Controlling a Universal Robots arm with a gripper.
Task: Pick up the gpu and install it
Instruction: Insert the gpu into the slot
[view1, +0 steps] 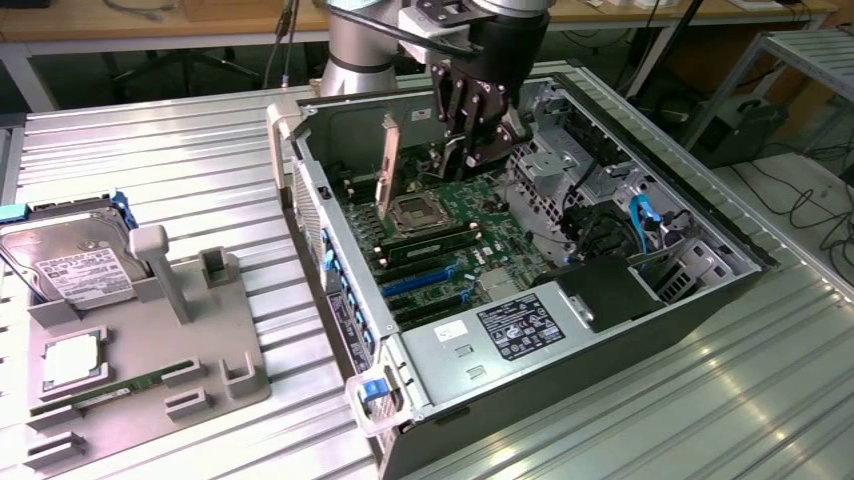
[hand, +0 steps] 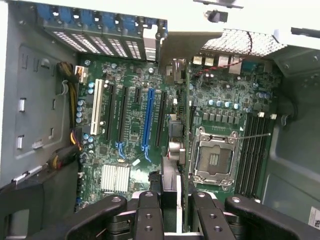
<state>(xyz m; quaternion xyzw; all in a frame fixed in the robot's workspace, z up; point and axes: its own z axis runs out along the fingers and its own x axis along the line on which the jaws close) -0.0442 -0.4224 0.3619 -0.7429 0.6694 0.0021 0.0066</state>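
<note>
Ribbed metal sheeting formed the desk (view1: 174, 140) that carried everything. At the exterior view's left, a grey holder tray (view1: 147, 340) held a silver hard drive (view1: 67, 262) with a white label, a processor chip (view1: 70, 362) nearer the camera and a narrow green memory stick (view1: 114, 390) just beside it. Right of the tray, an open computer case (view1: 534, 300) lay on its side, its green motherboard (view1: 441, 240) facing up, with blue expansion slots (view1: 420, 282) on the near part and an empty processor socket (view1: 410, 212) farther back. Above the far part of the board hung the robot's gripper (view1: 467, 150), and its black fingers (view1: 454, 110) were clenched on the gpu (view1: 388, 165), a thin card held upright on edge just over the socket area. In the wrist view, the card (hand: 179, 150) ran edge-on away from the fingers (hand: 150, 215), between the long blue slot (hand: 148, 120) and the socket (hand: 214, 159). Whether its lower edge touched the board could not be told.
</note>
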